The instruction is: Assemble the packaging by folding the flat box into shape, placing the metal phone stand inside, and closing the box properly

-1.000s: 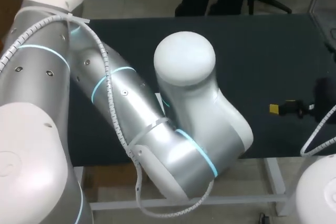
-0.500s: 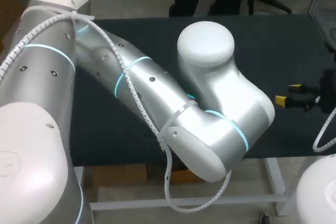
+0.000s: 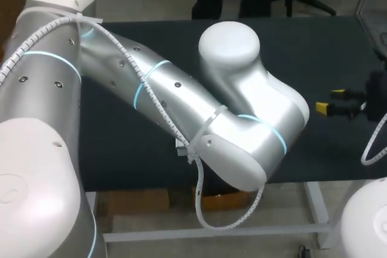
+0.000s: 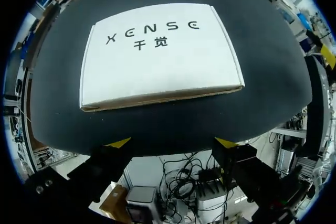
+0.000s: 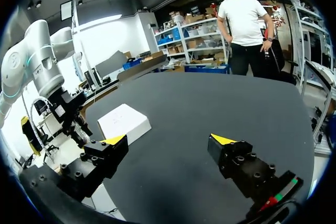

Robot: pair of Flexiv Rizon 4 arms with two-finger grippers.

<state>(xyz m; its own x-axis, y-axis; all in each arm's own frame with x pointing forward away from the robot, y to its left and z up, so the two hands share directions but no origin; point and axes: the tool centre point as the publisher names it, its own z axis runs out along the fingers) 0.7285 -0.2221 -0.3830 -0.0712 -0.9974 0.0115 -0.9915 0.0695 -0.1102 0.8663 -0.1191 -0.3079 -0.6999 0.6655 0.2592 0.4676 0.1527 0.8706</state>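
- My left gripper [image 4: 172,142], fingers spread and empty, hung just short of the white cardboard box [image 4: 157,59] on the black table [image 4: 273,98], facing its long side, which ran crosswise
- My right gripper [image 5: 168,140], also spread, stood well off from the box, so I judged the left nearer

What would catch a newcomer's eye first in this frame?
The left arm fills the head view's middle, stretched across the black table. A white box lies flat on the table ahead of the left gripper, whose jaws are open and empty.
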